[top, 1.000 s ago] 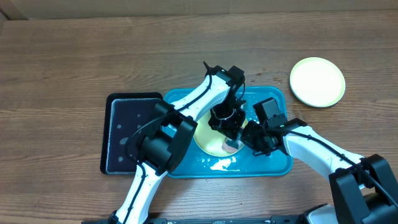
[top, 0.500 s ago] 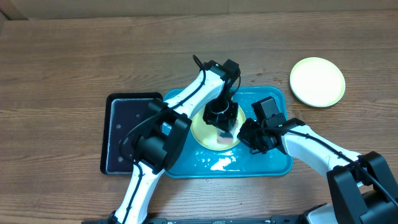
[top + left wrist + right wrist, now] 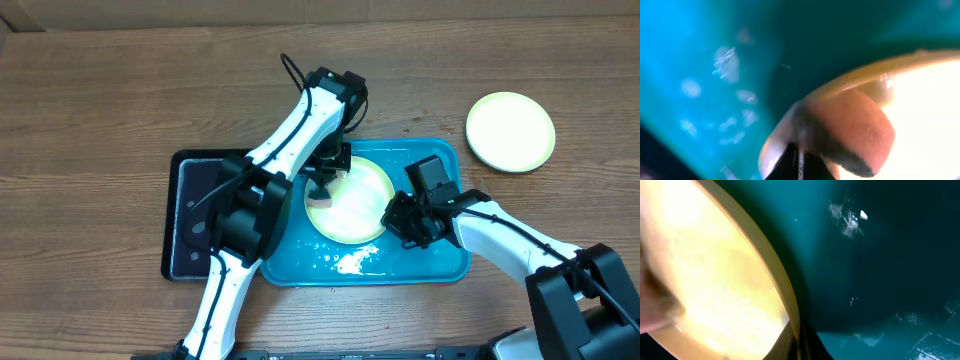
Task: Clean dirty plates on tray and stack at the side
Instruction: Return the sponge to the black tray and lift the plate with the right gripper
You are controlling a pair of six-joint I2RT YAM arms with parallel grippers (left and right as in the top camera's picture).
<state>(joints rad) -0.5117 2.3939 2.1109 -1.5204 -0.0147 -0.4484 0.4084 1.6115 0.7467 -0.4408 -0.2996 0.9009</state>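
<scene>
A yellow-green plate (image 3: 358, 205) with a white centre lies in the wet turquoise tray (image 3: 445, 262). My left gripper (image 3: 322, 188) is shut on a pink sponge (image 3: 320, 197) with a dark scrub side and presses it on the plate's left rim. The left wrist view shows the sponge (image 3: 852, 127), the plate rim (image 3: 875, 67) and the tray (image 3: 710, 65). My right gripper (image 3: 398, 215) is shut on the plate's right rim. The right wrist view shows its jaws (image 3: 799, 340) pinching that plate (image 3: 715, 265). A second yellow-green plate (image 3: 510, 131) lies on the table at the far right. The pale blue plate is out of view.
A smaller black tray (image 3: 205, 215) lies against the turquoise tray's left side. White foam (image 3: 350, 262) sits on the tray floor in front of the plate. The tray floor with foam flecks also shows in the right wrist view (image 3: 880, 255).
My left gripper has swept the sponge from the plate's front middle to its left rim, away from the right gripper. The right gripper has kept its hold on the rim.
</scene>
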